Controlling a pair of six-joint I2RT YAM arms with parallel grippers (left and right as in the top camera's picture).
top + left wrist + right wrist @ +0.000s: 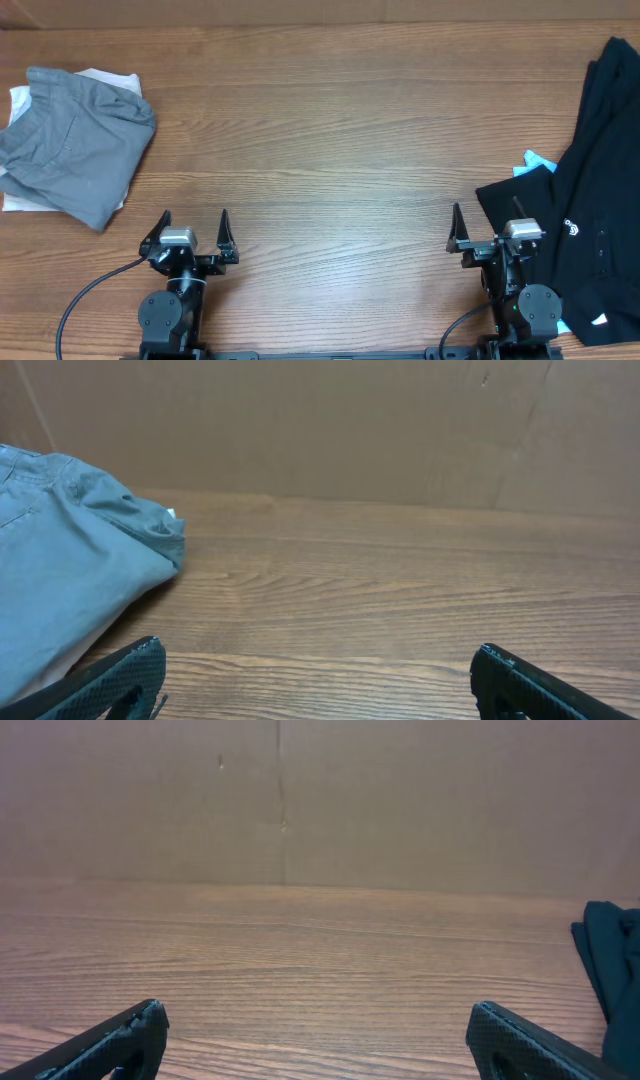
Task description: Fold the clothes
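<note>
The left end effector (194, 218) stands wide open and holds nothing, near the front edge of the wooden surface (320, 130); the right end effector (486, 215) is likewise spread and empty. A grey garment (75, 145) lies bunched at the far left, on top of a white garment (14, 100) whose edges show around it; the left wrist view has the grey cloth just ahead and to the left of the fingers. A black garment (600, 170) sprawls along the right edge, beside the right arm; a blue scrap (535, 162) peeks from under it.
</note>
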